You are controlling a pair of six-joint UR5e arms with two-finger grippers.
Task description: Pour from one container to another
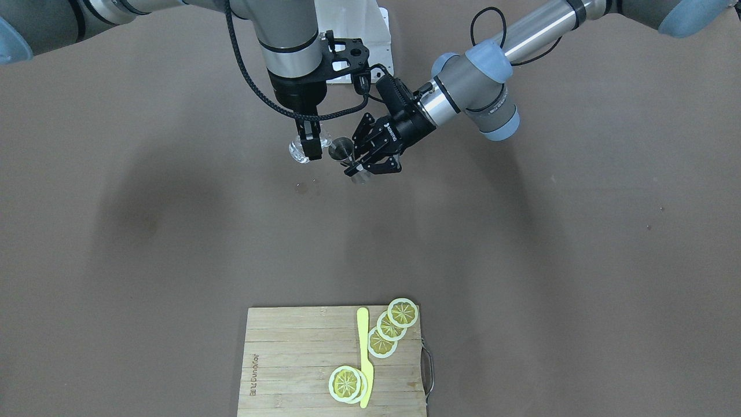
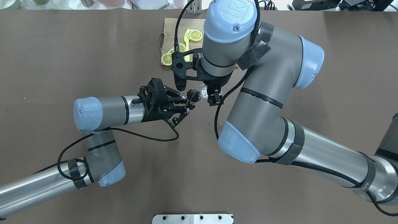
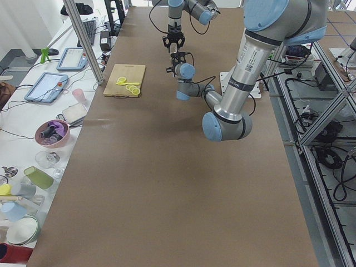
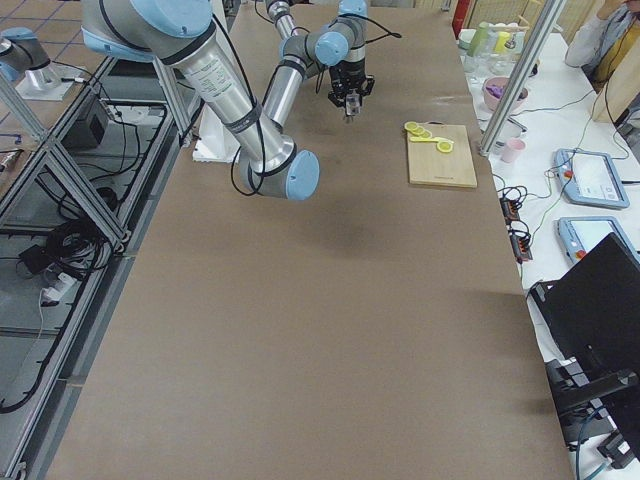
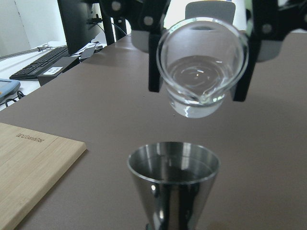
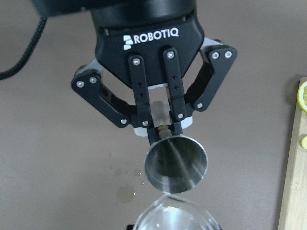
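- The left hand (image 6: 163,128) is pressed in on the jigger (image 6: 176,163), pinching it low on its body. It holds the jigger upright and clear of the bench (image 1: 550,260).
- The jigger's mouth faces up; I cannot tell whether anything is in it.
- The right hand (image 1: 310,145) points down and grips the glass (image 5: 201,72) from both sides, one finger (image 5: 153,62) on each flank.
- The glass is tipped, its spout just above and beside the jigger's rim, not touching it.
- A little clear liquid sits in the bottom of the glass; no stream shows between the two.
- Both vessels hang over the bench nearer the robot's edge, about midway between its ends.
- A few drops (image 1: 301,187) lie on the bench under them.
- A board (image 1: 301,359) lies at the operators' edge, with lemon slices (image 1: 402,313) and a yellow knife (image 1: 363,347) on it, well apart from the hands.
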